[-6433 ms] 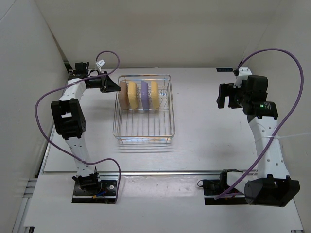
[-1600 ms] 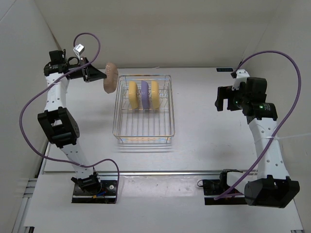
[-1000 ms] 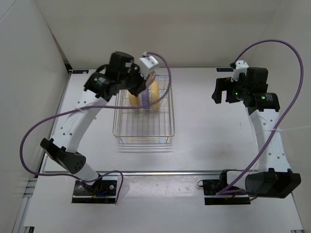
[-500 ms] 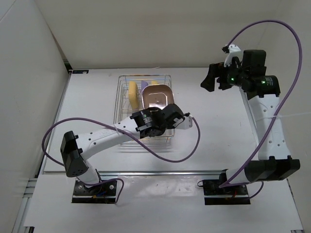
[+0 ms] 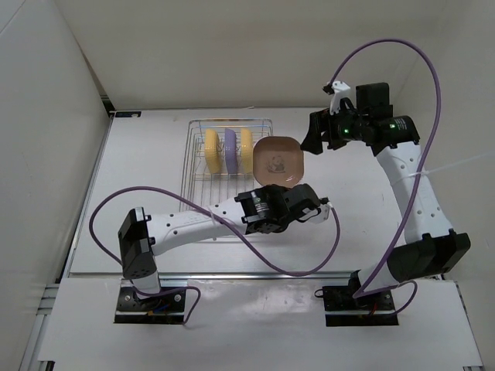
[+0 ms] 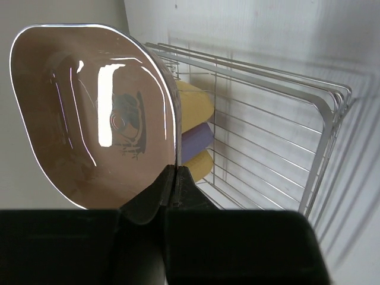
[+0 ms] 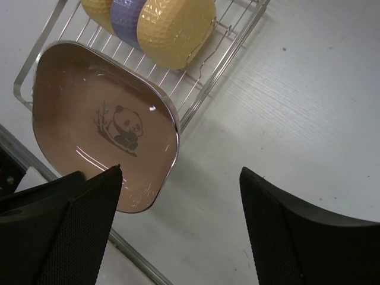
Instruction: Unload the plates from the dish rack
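Three plates stand upright in the dish rack (image 5: 189,171), side by side at its far end: a yellow plate (image 5: 209,151), a purple plate (image 5: 228,149) and a second yellow plate (image 5: 246,148). The left gripper (image 6: 175,175) is clamped on the lower rim of the tan-pink panda plate (image 5: 278,160), holding it up at the rack's right side. The right gripper (image 5: 315,137) hovers just beside it, jaws spread apart.

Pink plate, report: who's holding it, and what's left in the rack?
Left gripper shut on tan-pink plate, raised beside dish rack. Right gripper open, facing it. Three plates in rack. Nothing between them.
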Robot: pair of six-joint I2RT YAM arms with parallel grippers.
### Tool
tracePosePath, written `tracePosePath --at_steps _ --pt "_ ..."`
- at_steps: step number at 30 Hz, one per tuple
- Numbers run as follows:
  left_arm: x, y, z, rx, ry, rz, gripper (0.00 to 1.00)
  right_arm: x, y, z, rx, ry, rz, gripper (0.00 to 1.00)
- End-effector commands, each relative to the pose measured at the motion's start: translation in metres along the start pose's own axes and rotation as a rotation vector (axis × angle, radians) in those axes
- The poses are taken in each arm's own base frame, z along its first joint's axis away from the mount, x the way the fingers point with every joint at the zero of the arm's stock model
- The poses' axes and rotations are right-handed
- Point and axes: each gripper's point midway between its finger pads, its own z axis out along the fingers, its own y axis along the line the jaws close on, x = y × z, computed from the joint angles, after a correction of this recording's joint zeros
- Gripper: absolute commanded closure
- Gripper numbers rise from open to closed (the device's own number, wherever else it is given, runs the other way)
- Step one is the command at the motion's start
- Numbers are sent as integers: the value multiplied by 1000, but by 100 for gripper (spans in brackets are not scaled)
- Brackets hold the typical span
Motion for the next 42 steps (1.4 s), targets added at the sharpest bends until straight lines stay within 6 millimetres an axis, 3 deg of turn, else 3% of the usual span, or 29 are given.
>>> tracePosePath --at_steps 1,8,11,14,15,18,24,36,38,39,42 --pt "-11 35 -13 -95 -26 -50 89 6 3 9 -30 -4 -21 18" --pt "-24 47 -13 -114 -46 -74 89 13 5 18 -36 13 -34 26" --pt "-24 47 -13 -115 -46 -74 89 15 4 16 -27 14 -34 43" --pt "-26 46 -10 -115 -46 -74 89 15 4 16 -27 14 -34 52" --pt "-26 46 -10 -115 -46 -74 89 15 6 16 -36 13 -24 62" --pt "-27 47 -10 -119 -51 -80 89 15 6 16 -36 13 -23 76" --pt "-27 52 -8 -134 -57 -101 89 15 7 16 -36 14 7 100" --pt "-20 61 -4 -170 -31 -119 89 9 -4 17 52 -9 118 100" --pt "-22 59 -1 -170 -33 -129 81 6 -6 18 71 -22 145 100" --pt "-22 59 -1 -170 -33 -129 70 4 -10 17 78 -32 146 100" --pt "-21 55 0 -153 -32 -128 66 2 -27 15 140 -55 192 100"
